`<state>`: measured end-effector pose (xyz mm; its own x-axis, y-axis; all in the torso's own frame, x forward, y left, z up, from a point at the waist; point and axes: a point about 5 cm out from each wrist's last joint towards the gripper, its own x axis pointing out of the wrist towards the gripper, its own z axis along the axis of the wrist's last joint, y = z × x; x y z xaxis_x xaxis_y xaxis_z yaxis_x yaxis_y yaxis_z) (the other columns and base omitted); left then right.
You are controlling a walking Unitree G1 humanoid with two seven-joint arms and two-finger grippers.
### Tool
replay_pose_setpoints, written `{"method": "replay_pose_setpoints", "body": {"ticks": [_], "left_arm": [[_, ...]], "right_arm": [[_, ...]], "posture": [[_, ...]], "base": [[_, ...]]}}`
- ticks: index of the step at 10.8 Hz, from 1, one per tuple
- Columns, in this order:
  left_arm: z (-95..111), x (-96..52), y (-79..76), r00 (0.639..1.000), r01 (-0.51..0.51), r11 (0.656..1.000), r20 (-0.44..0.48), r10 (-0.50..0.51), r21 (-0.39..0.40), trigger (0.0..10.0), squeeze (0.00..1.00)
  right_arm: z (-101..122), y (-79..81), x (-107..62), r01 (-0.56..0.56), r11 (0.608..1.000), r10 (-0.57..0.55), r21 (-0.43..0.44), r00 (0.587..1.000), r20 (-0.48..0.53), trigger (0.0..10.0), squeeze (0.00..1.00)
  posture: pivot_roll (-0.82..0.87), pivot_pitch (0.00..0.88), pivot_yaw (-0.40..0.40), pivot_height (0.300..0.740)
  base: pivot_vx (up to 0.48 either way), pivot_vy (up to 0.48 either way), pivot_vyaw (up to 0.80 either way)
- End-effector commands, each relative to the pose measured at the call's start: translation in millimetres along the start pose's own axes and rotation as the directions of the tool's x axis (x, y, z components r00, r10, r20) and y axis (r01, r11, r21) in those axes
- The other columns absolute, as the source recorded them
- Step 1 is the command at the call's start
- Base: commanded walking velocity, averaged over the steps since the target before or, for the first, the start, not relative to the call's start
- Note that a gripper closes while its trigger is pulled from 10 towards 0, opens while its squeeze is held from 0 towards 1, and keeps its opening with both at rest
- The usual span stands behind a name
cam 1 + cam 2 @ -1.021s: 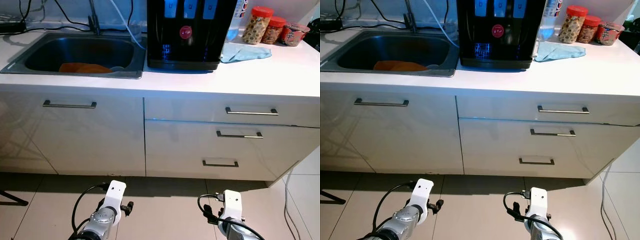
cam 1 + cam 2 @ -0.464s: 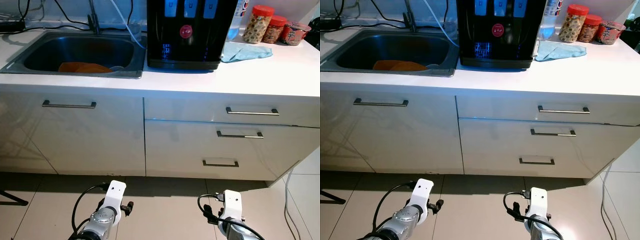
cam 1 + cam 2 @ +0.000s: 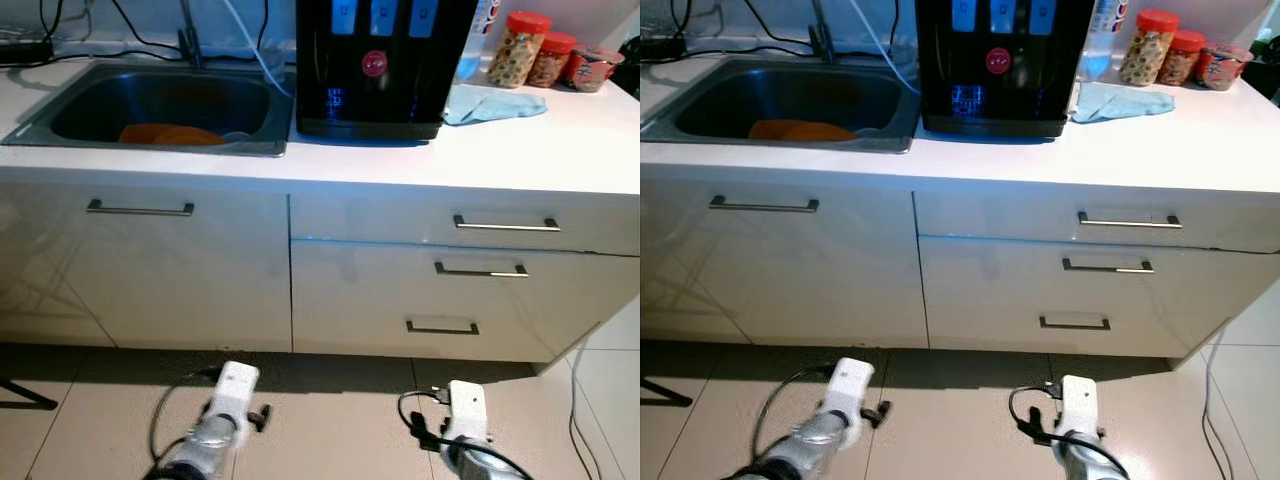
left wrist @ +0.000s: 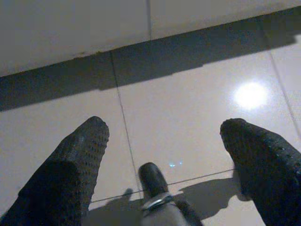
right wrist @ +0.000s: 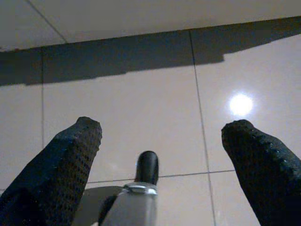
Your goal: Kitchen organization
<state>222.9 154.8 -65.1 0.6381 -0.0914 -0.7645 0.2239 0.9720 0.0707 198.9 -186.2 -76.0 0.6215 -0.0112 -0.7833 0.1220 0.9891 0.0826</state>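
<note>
White worktop (image 3: 560, 150) carries jars (image 3: 522, 48) and a cloth (image 3: 493, 104); our left hand (image 4: 164, 160) and right hand (image 5: 162, 155) hang wide open, empty, so we'd approach squarely.

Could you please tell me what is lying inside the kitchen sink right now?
Inside the sink lies something flat and orange, beside a small clear item. The near wall hides the rest of the basin floor, so anything there cannot be seen.

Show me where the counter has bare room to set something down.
The widest bare patch is the white counter in front of the blue cloth and jars, right of the black dispenser. The back right corner is crowded; the sink holds something orange.
</note>
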Motion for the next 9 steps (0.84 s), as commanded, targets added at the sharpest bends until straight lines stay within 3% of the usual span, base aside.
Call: {"method": "replay_pose_setpoints", "body": {"ticks": [1, 9], "left_arm": [[0.6, 0.3, -0.8, 1.0, 0.004, 1.0, -0.003, -0.004, 0.009, 10.0, 0.0], [4.0, 0.4, -0.7, 1.0, 0.017, 1.0, 0.019, -0.018, 0.017, 10.0, 0.0]], "right_arm": [[-3.7, -3.0, -0.7, 0.003, 1.0, -0.003, -0.005, 1.0, -0.027, 10.0, 0.0], [-6.0, -1.5, -0.8, -0.004, 1.0, 0.004, -0.015, 0.999, -0.036, 10.0, 0.0]], "posture": [[-0.14, 0.0, -0.034, 0.74], [-0.14, 0.0, -0.033, 0.74]], "base": [[0.0, 0.0, 0.0], [0.0, 0.0, 0.0]]}}
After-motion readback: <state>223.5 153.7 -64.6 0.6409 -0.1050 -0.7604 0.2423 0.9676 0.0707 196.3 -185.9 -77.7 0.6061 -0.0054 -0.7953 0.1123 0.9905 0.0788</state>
